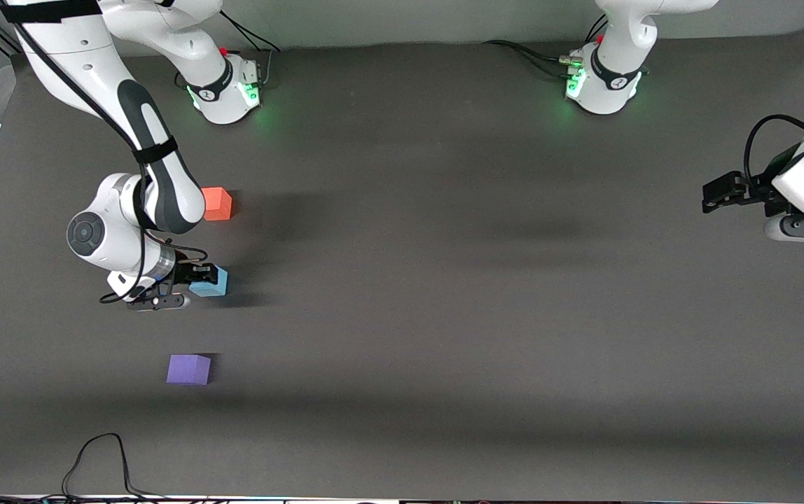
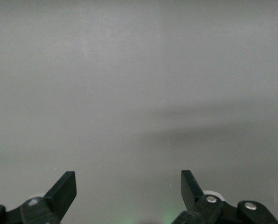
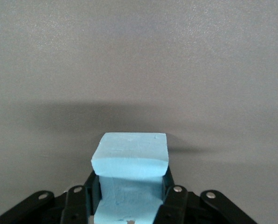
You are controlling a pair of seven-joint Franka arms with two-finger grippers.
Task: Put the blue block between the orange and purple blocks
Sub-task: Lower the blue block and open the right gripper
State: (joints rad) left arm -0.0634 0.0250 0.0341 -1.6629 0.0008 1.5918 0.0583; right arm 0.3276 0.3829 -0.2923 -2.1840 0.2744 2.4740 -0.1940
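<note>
We see the right gripper squeezing the blue block between orange block and purple block, seemingly on the tabletop; opening off-line could nudge it. Left gripper waits, fingers apart.

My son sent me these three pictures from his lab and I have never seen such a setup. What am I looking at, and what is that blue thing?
These are two robot arms bolted to a dark table. The wide picture looks down from a high camera facing them. The other two come from cameras on each arm's wrist. The right gripper is shut on the blue block, a small foam cube, at a spot between the orange block and the purple block, which lies nearest the front camera. The left gripper waits open at its end of the table, holding nothing; its wrist view shows only its fingers over bare table.
</note>
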